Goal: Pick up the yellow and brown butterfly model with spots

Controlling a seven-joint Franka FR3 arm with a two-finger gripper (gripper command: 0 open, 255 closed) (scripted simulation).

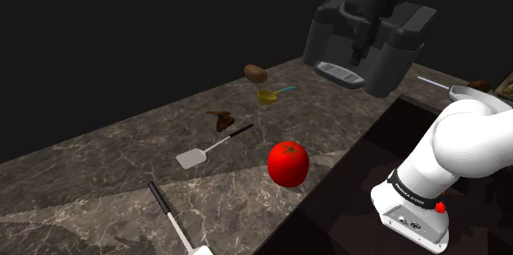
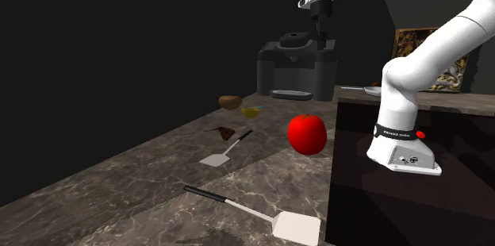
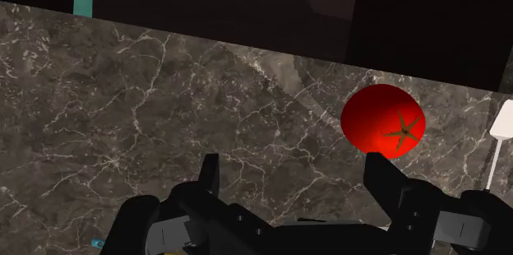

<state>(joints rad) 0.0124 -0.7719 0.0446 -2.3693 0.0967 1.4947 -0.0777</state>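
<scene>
Shoulder view, going left to right: a white spatula is lying on the marble bench, the butterfly model is sitting just beside that spatula's black handle, and a red tomato is sitting nearer the edge. The butterfly is looking small, flat and mostly dark brown; I can't make out any spots. The jaws are hanging high up by the coffee machine, standing apart with nothing between them. I'm guessing nothing's done yet: reaching, gripping and lifting are all left.
</scene>
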